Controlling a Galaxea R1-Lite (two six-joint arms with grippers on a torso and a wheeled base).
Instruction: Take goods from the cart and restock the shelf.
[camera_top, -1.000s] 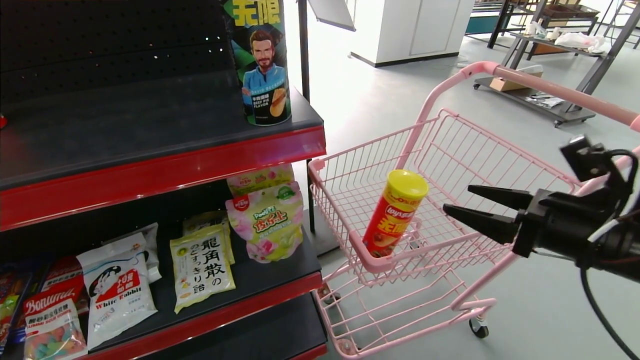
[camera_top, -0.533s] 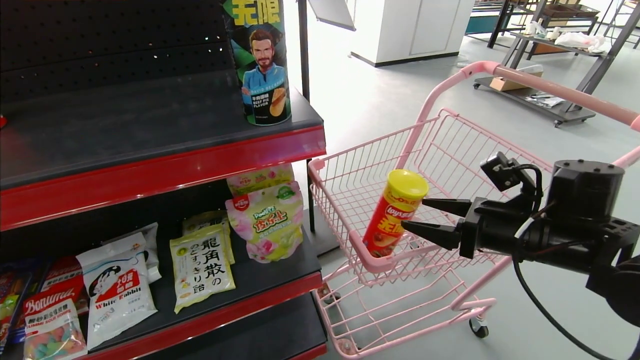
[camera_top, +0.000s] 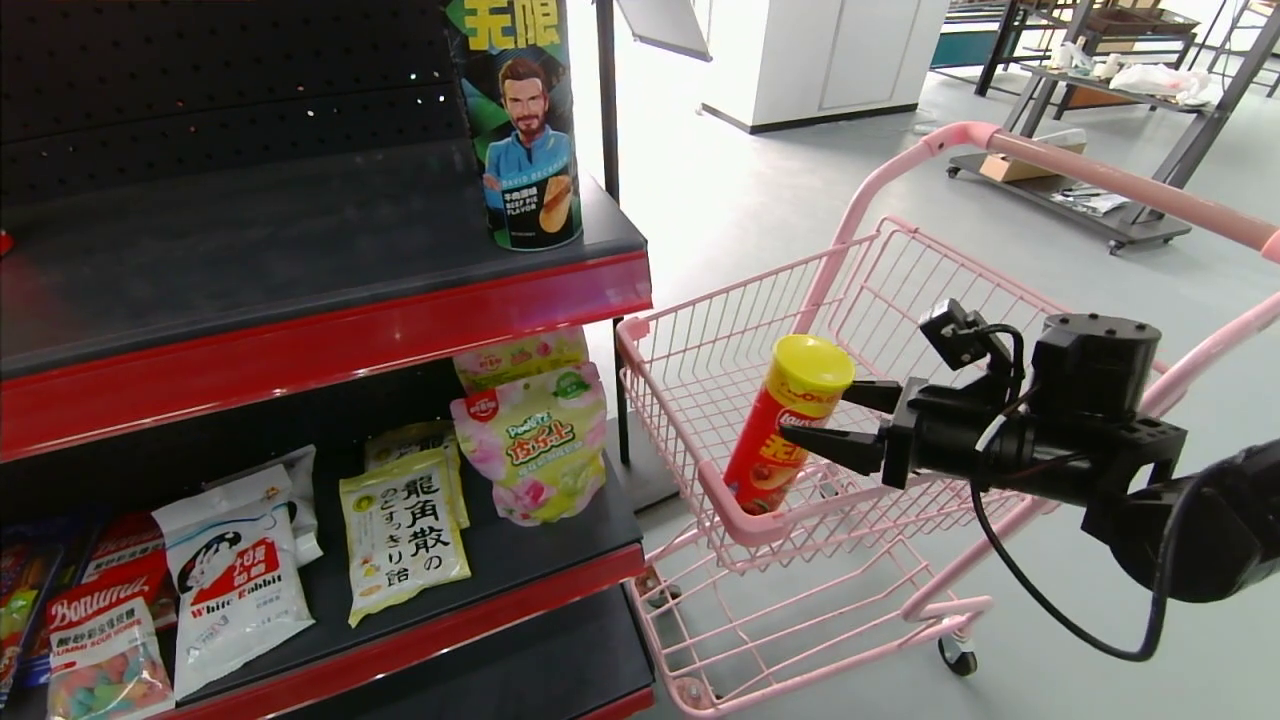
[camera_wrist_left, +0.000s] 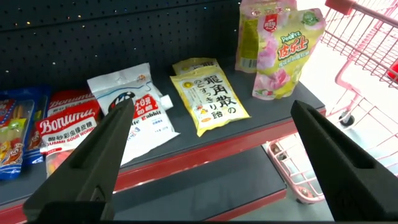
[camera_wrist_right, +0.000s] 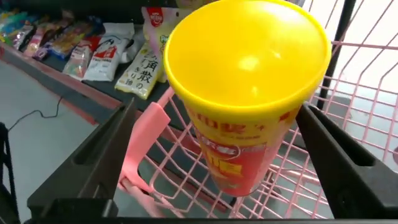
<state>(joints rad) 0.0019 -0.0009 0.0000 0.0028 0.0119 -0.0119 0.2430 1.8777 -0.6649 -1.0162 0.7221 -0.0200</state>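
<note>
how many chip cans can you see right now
2. The yellow-lidded can leans in the pink cart, between the open fingers of the right gripper; the green can stands on the top shelf. Others may be hidden.

chip cans (camera_top: 792, 420): 2 | cart (camera_top: 742, 526): 1 | shelf unit (camera_top: 300, 342): 1
</note>
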